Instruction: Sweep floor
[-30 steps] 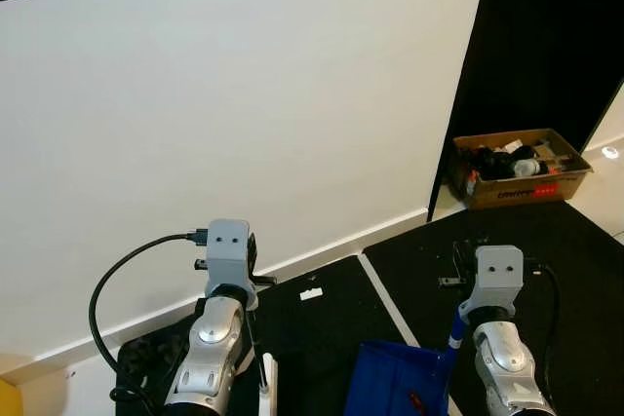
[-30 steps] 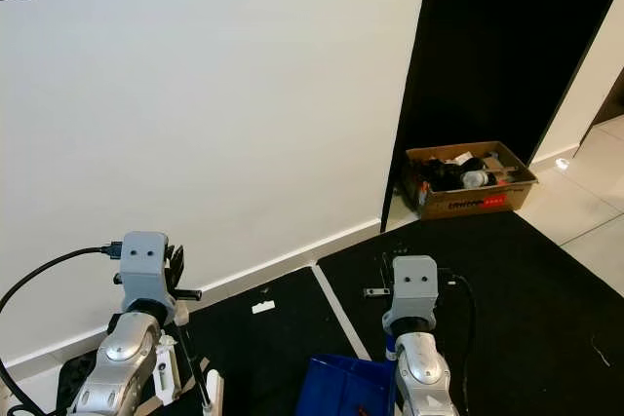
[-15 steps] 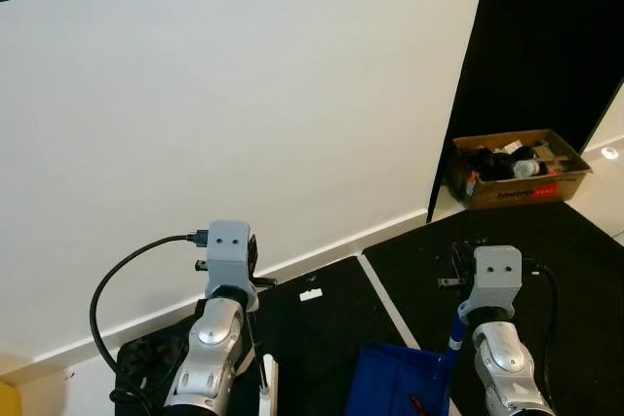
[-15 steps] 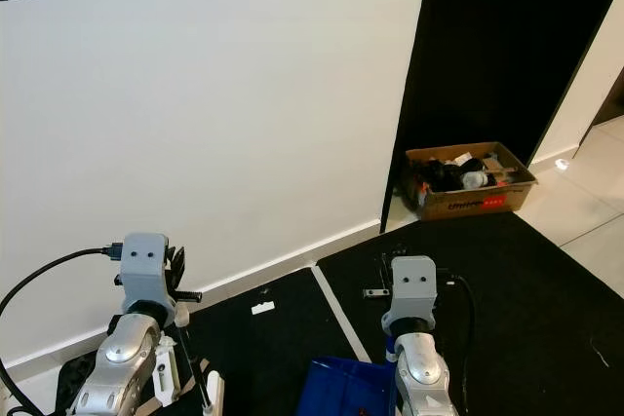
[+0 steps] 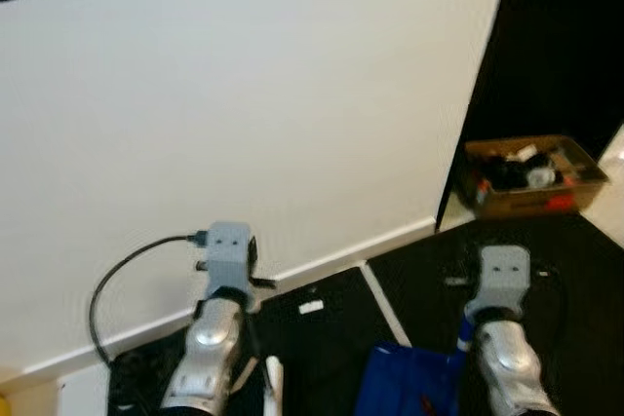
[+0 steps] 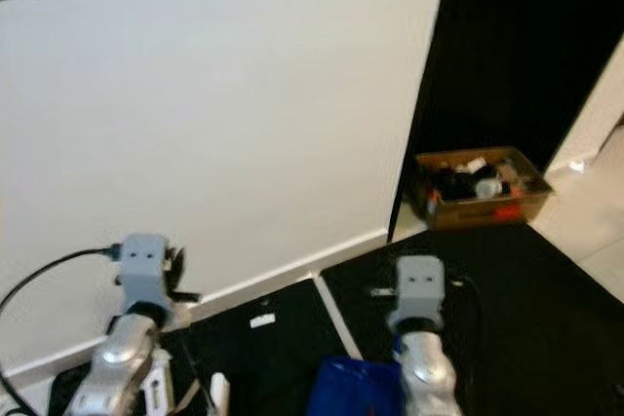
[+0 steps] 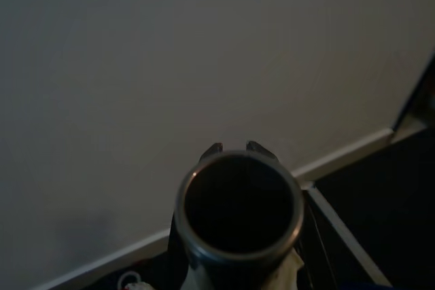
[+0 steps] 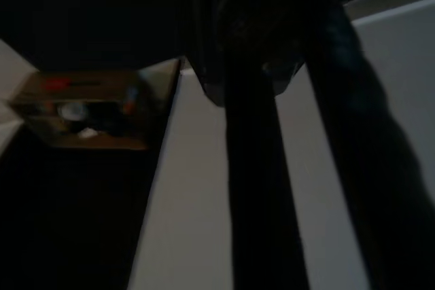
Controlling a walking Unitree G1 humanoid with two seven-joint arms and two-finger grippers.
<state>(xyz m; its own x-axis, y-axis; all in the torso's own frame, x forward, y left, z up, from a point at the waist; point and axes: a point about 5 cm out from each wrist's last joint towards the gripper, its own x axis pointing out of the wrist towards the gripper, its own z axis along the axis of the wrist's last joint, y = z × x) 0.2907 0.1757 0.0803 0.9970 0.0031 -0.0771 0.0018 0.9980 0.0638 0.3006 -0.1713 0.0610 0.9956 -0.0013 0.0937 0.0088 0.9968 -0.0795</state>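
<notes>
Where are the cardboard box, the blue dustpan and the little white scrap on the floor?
box (image 5: 531,204), left eye view, its front wall.
dustpan (image 5: 409,387), left eye view, its blue pan.
scrap (image 5: 311,307), left eye view, its middle.

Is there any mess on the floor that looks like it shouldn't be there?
Yes: a small white scrap lies loose on the black mat near the wall, like litter to sweep.

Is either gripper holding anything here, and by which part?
Left gripper is closed around the top end of a dark tube-like handle, apparently the broom's. The right arm is above a blue dustpan and its blue handle; its grasp cannot be told.
</notes>
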